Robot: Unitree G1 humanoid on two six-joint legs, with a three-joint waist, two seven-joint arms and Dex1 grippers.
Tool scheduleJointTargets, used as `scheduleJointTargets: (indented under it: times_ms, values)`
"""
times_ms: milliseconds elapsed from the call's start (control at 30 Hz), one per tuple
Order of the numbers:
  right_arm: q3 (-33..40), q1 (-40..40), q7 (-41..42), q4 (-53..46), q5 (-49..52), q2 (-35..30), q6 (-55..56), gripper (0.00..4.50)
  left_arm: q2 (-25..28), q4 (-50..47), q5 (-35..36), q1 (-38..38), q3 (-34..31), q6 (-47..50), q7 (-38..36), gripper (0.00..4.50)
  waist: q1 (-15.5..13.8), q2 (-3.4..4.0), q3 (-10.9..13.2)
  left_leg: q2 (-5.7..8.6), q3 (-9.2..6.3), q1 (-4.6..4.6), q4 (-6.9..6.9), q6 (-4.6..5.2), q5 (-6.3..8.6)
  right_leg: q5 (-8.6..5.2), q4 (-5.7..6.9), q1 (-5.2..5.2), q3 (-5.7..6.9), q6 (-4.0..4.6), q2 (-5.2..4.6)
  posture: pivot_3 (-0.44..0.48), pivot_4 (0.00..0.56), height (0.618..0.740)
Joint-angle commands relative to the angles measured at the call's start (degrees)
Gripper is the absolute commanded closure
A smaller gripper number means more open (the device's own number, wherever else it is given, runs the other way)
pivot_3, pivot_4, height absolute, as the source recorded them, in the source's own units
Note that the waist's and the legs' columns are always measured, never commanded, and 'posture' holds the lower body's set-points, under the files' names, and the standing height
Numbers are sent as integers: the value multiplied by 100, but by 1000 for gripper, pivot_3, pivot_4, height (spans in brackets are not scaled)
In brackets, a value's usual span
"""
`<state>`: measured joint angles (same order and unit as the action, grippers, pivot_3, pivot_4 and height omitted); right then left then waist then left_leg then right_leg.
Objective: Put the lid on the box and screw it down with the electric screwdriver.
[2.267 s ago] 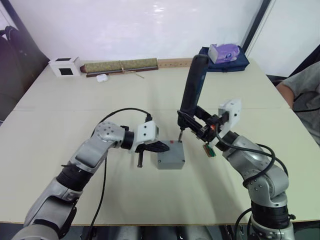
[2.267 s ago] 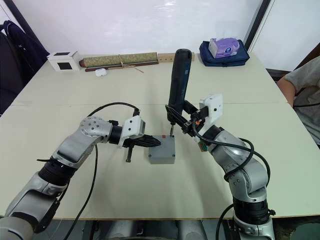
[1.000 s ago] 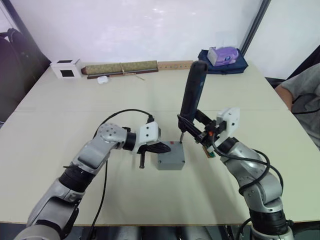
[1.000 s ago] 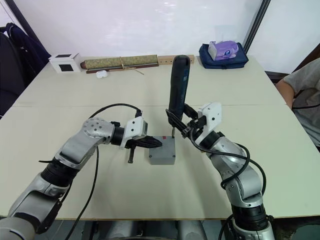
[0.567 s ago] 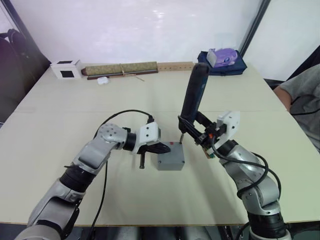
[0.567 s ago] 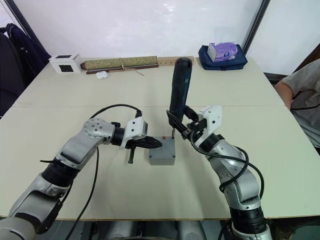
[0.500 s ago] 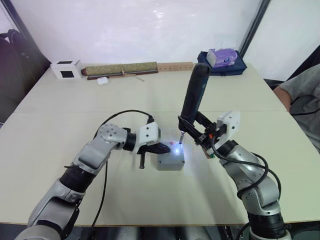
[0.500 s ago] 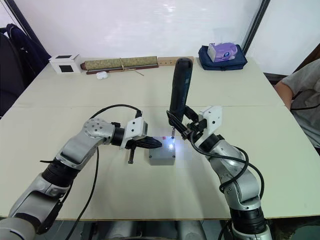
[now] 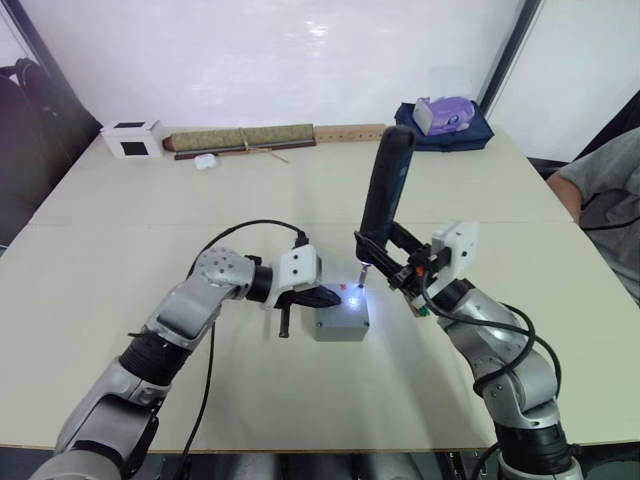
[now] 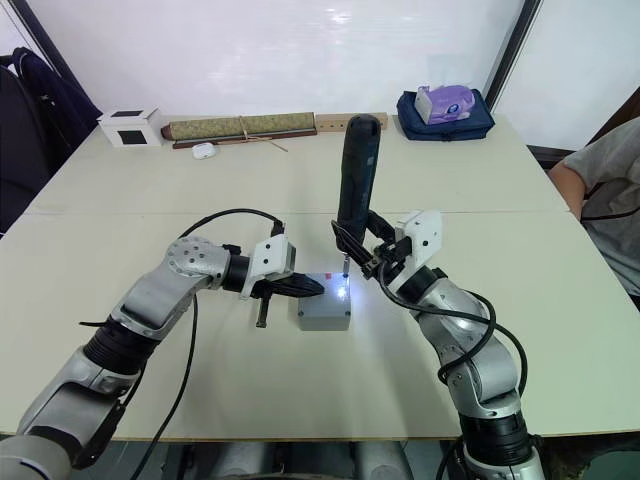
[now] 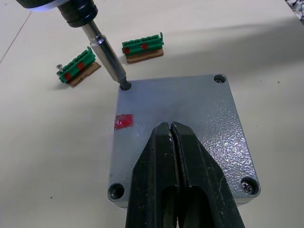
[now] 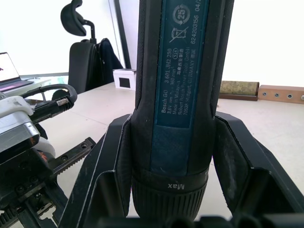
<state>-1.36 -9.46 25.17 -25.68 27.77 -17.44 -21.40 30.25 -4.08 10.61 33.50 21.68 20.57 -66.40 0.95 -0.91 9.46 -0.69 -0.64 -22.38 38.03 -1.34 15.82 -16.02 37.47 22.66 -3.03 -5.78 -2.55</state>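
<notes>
While its fingers are pressing closed on the lid (image 11: 180, 114), the left gripper (image 11: 173, 142) is steadying one box (image 9: 340, 320) mid-table. The right gripper (image 9: 383, 258) is clamping one electric screwdriver (image 9: 381, 200) upright, bit seated in the lid's far-right corner hole. Two green strips (image 11: 142, 46) are lying just right of it.

Head stereo pair overlooking table (image 9: 120, 250); close wrist views along fingers.

White cube (image 10: 128, 124) at the counter's (image 10: 300, 390) far left, rolled mat (image 10: 240, 123) alongside, blue bag (image 10: 447, 110) with tissue pack (image 10: 444, 99), two green strips (image 11: 142, 47)
</notes>
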Motion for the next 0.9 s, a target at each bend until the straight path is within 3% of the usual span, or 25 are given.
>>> scheduleJointTargets:
  times_ms: [33,200,367,533,667,800,900]
  values:
    - [-130,157,18,215,-58,-105,-396,2683,-3,-36,-37,-73,73,-63,-75,4500,0,0,0,0,-1,0,0,0,0,0,0,0,0,0,0,0,150,740]
    - [427,-292,-466,-197,693,-99,-1231,2683,8,-108,3,-172,27,-3,-23,4500,-1,0,0,-4,-3,0,-2,0,0,0,-2,-1,0,0,-1,0,150,740]
    - [1332,-1448,-1172,-532,2145,-503,-2617,2683,-165,-256,848,27,-606,1189,173,4500,-11,4,18,-12,-4,-12,-2,0,0,0,-1,11,-1,0,-8,0,150,740]
    - [2115,-2713,-2180,-159,3145,-964,-3530,2683,-352,-311,1306,261,-1262,1473,543,4500,-12,26,42,-10,-11,-105,14,-1,-1,5,13,103,4,-4,-8,0,150,740]
    - [2477,-3338,-2727,199,3405,-1352,-3927,2683,-385,-485,1503,342,-1572,1538,773,4500,-16,27,42,-9,-9,-107,6,0,-1,4,4,104,4,-2,-11,0,150,740]
    - [2673,-3521,-3195,780,3315,-2104,-4830,2683,199,-452,1823,469,-1442,2242,194,4500,-5,27,43,-5,-2,-108,3,0,-1,4,-2,103,1,-3,-15,0,150,740]
    - [2641,-3236,-2973,1099,3321,-2746,-5613,2683,541,-660,1975,426,-1443,2134,-237,4500,-9,36,48,-5,6,-109,2,0,0,3,-3,105,0,-2,-14,0,150,740]
